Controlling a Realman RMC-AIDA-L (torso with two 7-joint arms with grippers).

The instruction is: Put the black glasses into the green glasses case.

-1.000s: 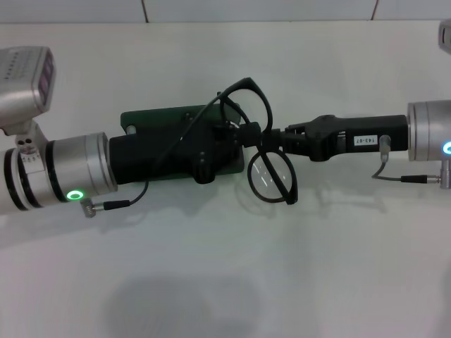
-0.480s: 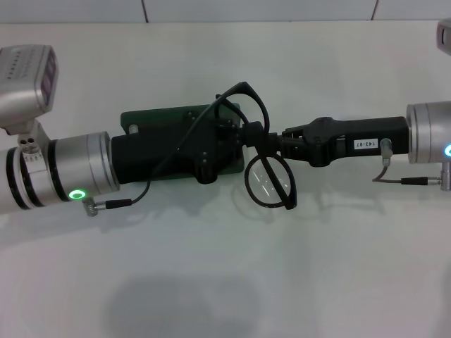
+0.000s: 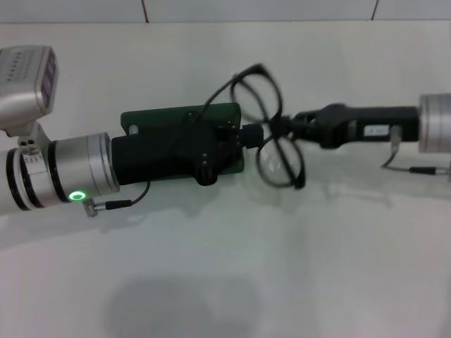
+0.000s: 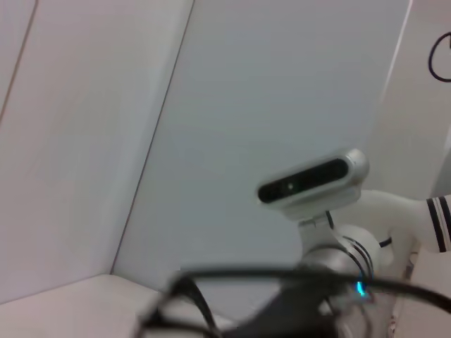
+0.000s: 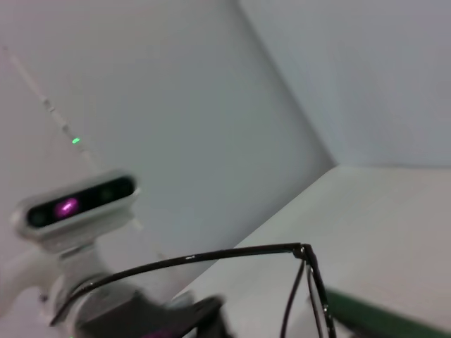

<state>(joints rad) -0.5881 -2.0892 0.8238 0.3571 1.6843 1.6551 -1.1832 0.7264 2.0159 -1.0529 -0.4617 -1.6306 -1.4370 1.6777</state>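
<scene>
Carry step: right gripper [image 3: 280, 129] pinches thin black-framed glasses [image 3: 271, 137] at the bridge, beside left gripper [image 3: 246, 135], fingers unclear, above dark green hard case [image 3: 158, 115]; next, turn glasses and fold their temple against left gripper

black glasses [image 3: 271, 134]: thin glossy plastic frame, clear lenses. green glasses case [image 3: 176, 116]: matt hard shell. desk [image 3: 282, 260]: smooth white, faint sheen.

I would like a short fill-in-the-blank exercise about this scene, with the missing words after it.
1. The black glasses are held at the bridge by the ____ claw.
2. The left claw reaches over the ____ glasses case.
3. The glasses are not yet ____ the case.
4. The case lies on a ____ table.

Missing words: right; green; inside; white
</scene>
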